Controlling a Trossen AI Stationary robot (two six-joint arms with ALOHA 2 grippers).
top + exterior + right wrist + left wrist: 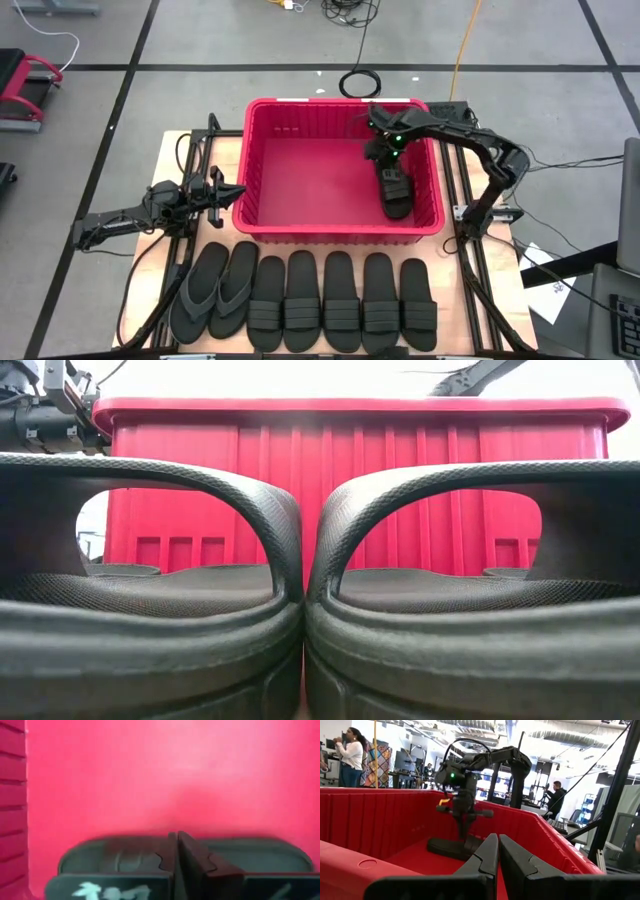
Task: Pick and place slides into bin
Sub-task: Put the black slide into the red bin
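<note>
A large rectangular red plastic bin with ribbed walls sat in the middle of the high view, on a pale wooden table. Inside it, toward the right wall, lay one flat black rubber slide with a wide strap band. The right gripper hung just above that slide's upper end, its fingers pressed together with nothing between them; the right wrist view showed the two dark fingers meeting over the slide on the red floor. The left gripper waited at the bin's left wall, outside the rim, likewise clenched and empty. Below the bin, along the lower part of the high view, seven more sandals lay side by side in a row: two greyer thong-strapped ones at the left, then five with ribbed bands. In the left wrist view, people stood in the room beyond the bin.
</note>
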